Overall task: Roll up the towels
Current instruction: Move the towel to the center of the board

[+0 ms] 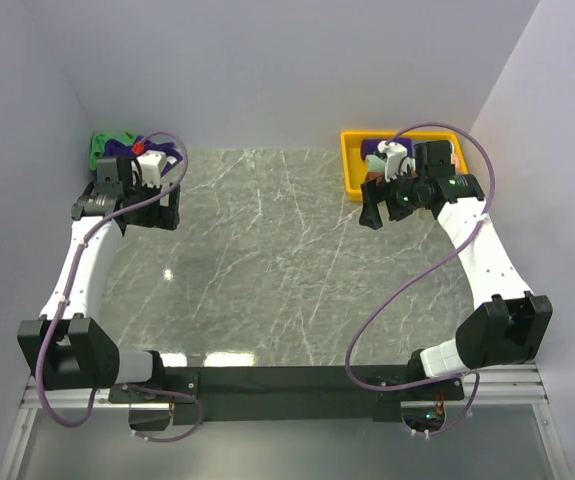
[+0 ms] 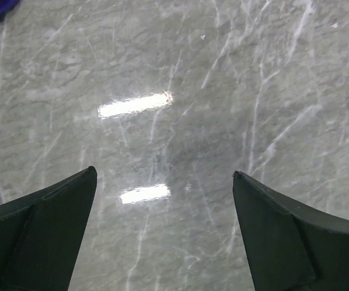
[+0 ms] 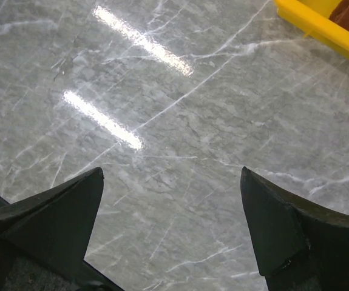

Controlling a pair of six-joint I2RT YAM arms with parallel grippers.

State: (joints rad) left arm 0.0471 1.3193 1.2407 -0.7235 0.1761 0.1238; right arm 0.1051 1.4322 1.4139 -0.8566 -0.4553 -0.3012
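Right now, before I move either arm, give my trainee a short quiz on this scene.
1. True or false: the left end effector is shut on a towel.
2. The yellow plastic tray sits at the grey marbled table's far: A) left corner, B) right corner, C) centre?
3. Fill in: the bright green cloth towel lies beyond the ____ arm.
Key: 1 false; 2 B; 3 left.
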